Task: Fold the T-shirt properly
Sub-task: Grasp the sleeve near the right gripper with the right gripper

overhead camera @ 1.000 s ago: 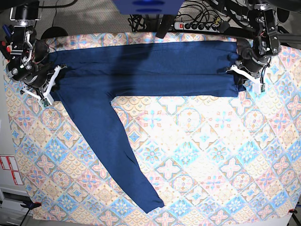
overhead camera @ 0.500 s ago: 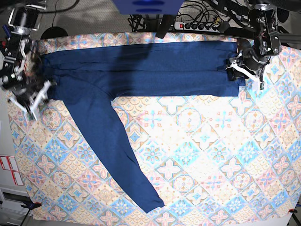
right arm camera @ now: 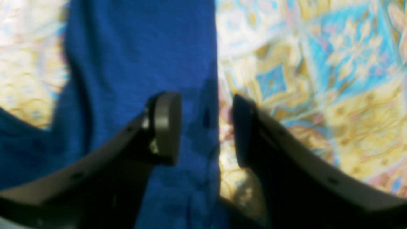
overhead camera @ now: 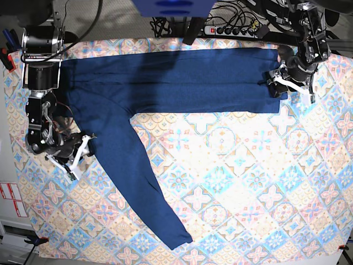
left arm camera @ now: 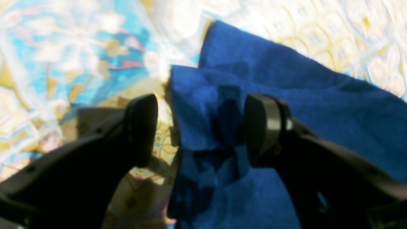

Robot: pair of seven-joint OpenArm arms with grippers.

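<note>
Both sets of jaws spread, T-shirt (overhead camera: pixel 165 83) unheld

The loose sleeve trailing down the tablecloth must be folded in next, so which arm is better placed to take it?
The right arm, probably: its open end effector hovers beside the sleeve, while the left end effector is at the T-shirt's far end.

- both wrist views blurred; tablecloth (left arm camera: pixel 79 57) pattern soft, flowers and tiles still visible
- left gripper (left arm camera: pixel 200 130) fingers (left arm camera: pixel 143 127) cut off by bottom edge in left wrist view
- t-shirt (right arm camera: pixel 143 54) runs off top and bottom edges in right wrist view
- base view: shirt's upper left corner hidden behind right arm (overhead camera: pixel 41 66)
- neck label not visible, too small or hidden
</note>
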